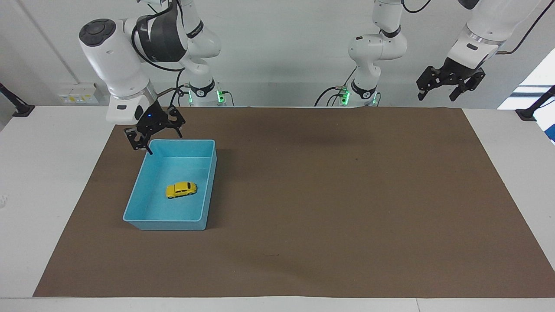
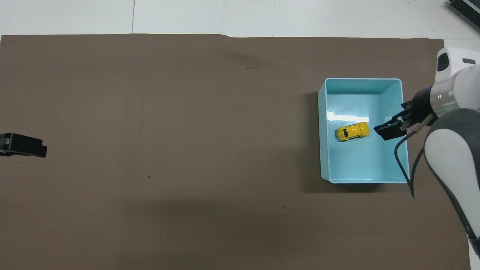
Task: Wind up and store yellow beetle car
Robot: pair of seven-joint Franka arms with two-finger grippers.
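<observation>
The yellow beetle car sits on its wheels on the floor of the light-blue tray, roughly in the tray's middle, with nothing touching it. My right gripper hangs open and empty in the air over the tray's rim at the side toward the robots, well above the car. My left gripper waits open and empty, raised high over the table's edge at the left arm's end; only its tip shows in the overhead view.
A brown mat covers most of the white table. The tray stands on the mat toward the right arm's end. The right arm's cable dangles beside the tray's outer wall.
</observation>
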